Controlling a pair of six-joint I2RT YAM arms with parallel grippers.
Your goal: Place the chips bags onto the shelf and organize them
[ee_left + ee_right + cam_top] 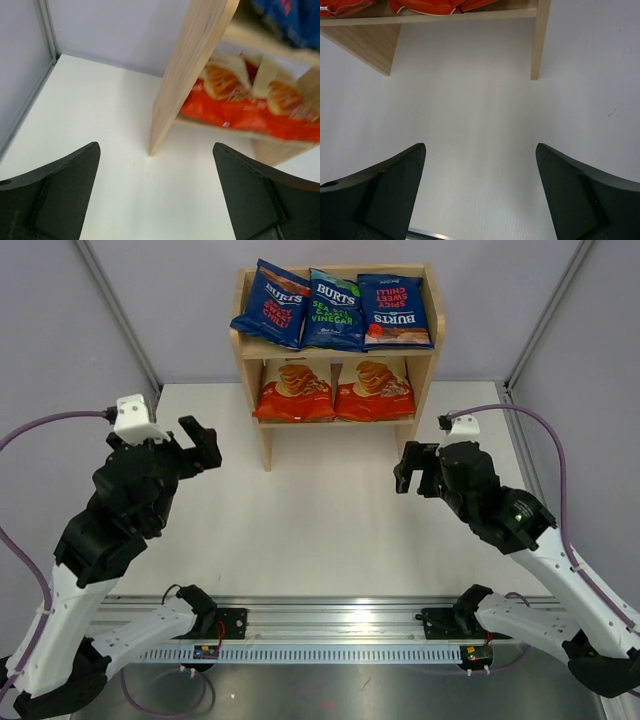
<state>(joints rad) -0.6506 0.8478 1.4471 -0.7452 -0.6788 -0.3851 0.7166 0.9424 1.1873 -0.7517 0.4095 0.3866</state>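
Right, all five bags are up on the shelf at the far side of the table. On the top tier there are three in a row: the left Burts bag, red-accented and tilted, the green-lettered Burts bag in the middle, and the right Burts bag, whose lettering reads upside down from overhead. On the lower tier the left Cassava bag and the right Cassava bag sit side by side.

My left gripper is spread wide with nothing between the fingers. It hangs over bare table, facing the shelf's left side panel. My right gripper is just as wide and empty, looking at the foot of the right panel and the lower tier's front edge. Both are well apart from the shelf.
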